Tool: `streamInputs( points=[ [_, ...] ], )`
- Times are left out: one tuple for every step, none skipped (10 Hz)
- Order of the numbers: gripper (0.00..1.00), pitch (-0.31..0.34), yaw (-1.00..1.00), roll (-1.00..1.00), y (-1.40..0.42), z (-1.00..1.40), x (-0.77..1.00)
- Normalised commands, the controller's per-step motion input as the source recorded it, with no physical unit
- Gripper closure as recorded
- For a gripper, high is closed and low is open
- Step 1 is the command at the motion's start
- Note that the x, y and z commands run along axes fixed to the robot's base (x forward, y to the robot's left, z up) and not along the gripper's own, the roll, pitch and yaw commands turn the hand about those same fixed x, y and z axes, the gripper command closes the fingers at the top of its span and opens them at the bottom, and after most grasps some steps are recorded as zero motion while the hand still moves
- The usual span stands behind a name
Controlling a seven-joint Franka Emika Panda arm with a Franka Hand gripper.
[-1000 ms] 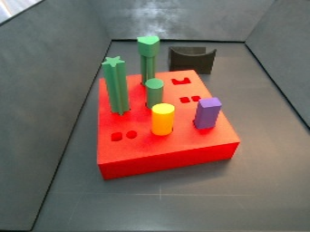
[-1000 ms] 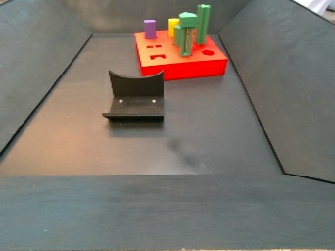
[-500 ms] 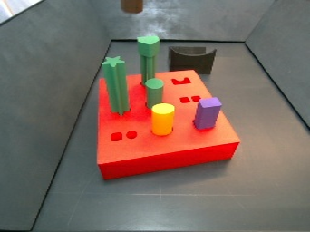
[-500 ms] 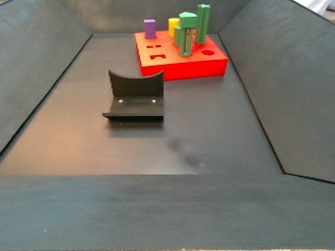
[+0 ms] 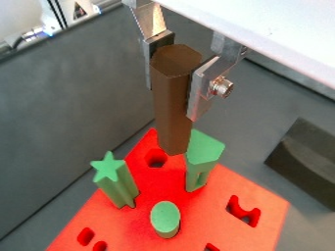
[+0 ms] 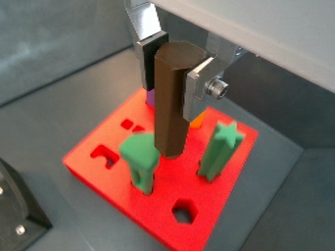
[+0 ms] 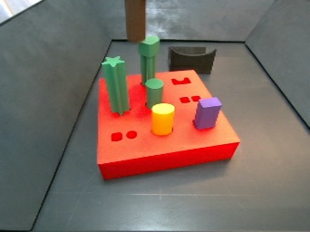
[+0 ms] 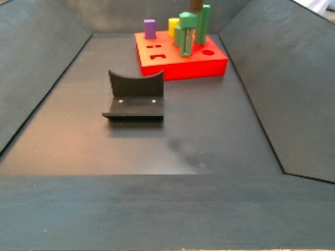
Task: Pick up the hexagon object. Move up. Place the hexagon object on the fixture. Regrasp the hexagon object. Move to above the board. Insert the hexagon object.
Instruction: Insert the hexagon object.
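My gripper (image 5: 179, 78) (image 6: 175, 78) is shut on the hexagon object (image 5: 171, 103) (image 6: 173, 98), a dark brown post with a six-sided top. It hangs upright between the silver fingers (image 5: 206, 86) in both wrist views. It is above the board (image 5: 268, 191) (image 6: 105, 157), with its lower end to one side of a cut-out hole (image 5: 156, 158) beside a tall green post (image 5: 203, 162). In a side view only the brown post (image 7: 134, 14) shows, at the top edge above the board (image 7: 169, 152). The fixture (image 7: 194, 59) (image 8: 135, 96) stands on the floor, apart from the board.
Standing in the board are a green star post (image 7: 115, 86), the tall green post (image 7: 148, 56), a short green cylinder (image 7: 154, 91), a yellow peg (image 7: 162, 119) and a purple peg (image 7: 208, 112). Sloped grey walls (image 7: 49, 109) surround the floor.
The brown post has come down into a side view from the top edge: absent a second ago, a small tip half a second ago, longer now. Pegs and fixture have not moved.
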Motion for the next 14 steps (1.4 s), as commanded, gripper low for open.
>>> streamInputs(
  points=[
    [1.00, -0.016, 0.00, 0.02, 0.00, 0.00, 0.00],
    [1.00, 0.010, 0.00, 0.00, 0.00, 0.00, 0.00],
    [1.00, 0.000, 0.00, 0.00, 0.00, -0.06, -0.11],
    [1.00, -0.050, 0.00, 0.00, 0.08, -0.53, -0.33],
    [1.00, -0.131, 0.00, -0.02, 0.02, -0.78, -0.62],
    [1.00, -0.106, 0.00, -0.06, 0.02, -0.89, -0.40],
    [1.00, -0.111, 0.00, -0.09, 0.03, -0.85, -0.31],
    [1.00, -0.080, 0.00, -0.09, 0.01, -0.67, -0.22],
    [1.00, -0.003, 0.00, 0.00, 0.00, 0.00, 0.00],
    [1.00, -0.120, 0.00, -0.03, 0.00, -0.31, -0.12],
    [1.00, -0.054, 0.01, -0.06, 0.02, -0.71, 0.00],
    [1.00, -0.070, 0.01, -0.10, 0.02, -0.90, 0.03],
    [1.00, -0.057, 0.03, -0.06, 0.04, -1.00, 0.00],
    [1.00, -0.043, 0.05, -0.09, 0.09, -0.97, 0.11]
  ],
)
